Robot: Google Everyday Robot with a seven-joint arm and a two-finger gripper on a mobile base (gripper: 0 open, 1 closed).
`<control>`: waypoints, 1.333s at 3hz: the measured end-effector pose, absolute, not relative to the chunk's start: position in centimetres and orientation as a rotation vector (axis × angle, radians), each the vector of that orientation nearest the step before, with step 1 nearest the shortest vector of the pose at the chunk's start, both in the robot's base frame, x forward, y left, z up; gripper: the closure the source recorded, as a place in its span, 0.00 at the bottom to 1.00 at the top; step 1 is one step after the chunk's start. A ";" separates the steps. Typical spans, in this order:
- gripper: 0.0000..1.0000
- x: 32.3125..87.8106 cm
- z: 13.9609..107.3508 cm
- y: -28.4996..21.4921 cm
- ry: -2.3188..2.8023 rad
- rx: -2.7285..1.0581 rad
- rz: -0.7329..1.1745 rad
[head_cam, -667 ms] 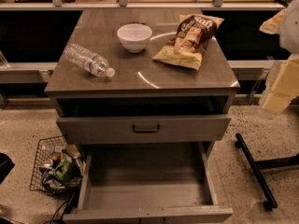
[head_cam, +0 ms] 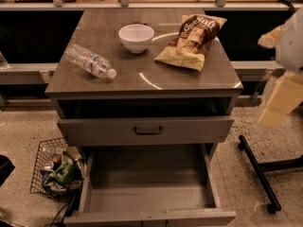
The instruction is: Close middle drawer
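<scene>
A: Pose?
B: Far right edge: arm (head_cam: 289, 41), pale, comes down from the upper right, held off the floor.
A: And the tip?
B: Cream end effector (head_cam: 279, 100) at its lower end, tilted down-left, hanging free.

White script, perhaps "Sea Salt", on the brown chip bag (head_cam: 191, 41); water bottle (head_cam: 90, 60) label unreadable.

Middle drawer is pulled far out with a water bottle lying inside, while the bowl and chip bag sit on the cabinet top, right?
Not quite: the camera view shows the middle drawer pulled far out but bare inside. The water bottle lies on the cabinet top, with the bowl and chip bag. The gripper is at the picture's right edge, away from the drawer.
</scene>
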State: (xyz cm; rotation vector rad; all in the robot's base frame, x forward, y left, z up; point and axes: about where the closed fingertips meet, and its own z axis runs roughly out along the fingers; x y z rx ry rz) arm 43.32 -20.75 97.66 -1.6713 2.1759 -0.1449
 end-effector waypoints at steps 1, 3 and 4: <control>0.00 41.9 92.4 -20.6 2.188 -1.602 -0.095; 0.00 37.9 79.6 -20.8 2.179 -1.537 0.032; 0.16 35.4 73.2 -21.2 2.206 -1.532 0.133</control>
